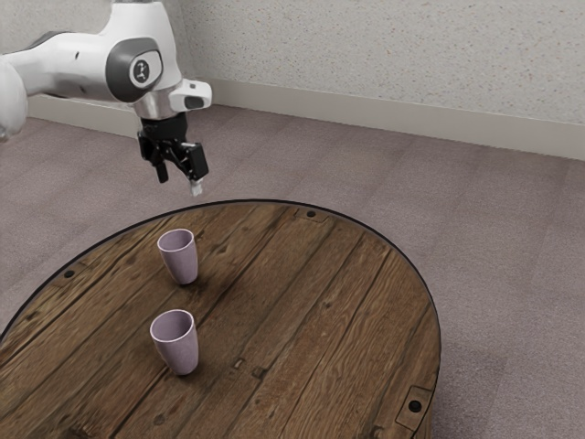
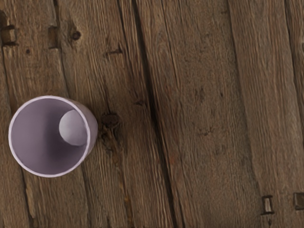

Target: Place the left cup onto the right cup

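Two pale lilac cups stand upright on a round wooden table [image 1: 329, 302]. The far cup [image 1: 178, 255] sits toward the table's back edge, and the near cup [image 1: 175, 340] stands in front of it, apart from it. My black gripper [image 1: 181, 179] hangs in the air above and slightly behind the far cup, well clear of it, its fingers open with nothing between them. In the wrist view one cup [image 2: 49, 136] is seen from above, open mouth up, off to one side of the hand rather than under it, standing on the table [image 2: 199, 114].
The table's dark rim [image 1: 430, 302] curves round at the exterior view's right, with metal brackets [image 1: 414, 406] near its edge. Beyond lies grey carpet [image 1: 457, 201] and a pale wall with a skirting board [image 1: 384, 112].
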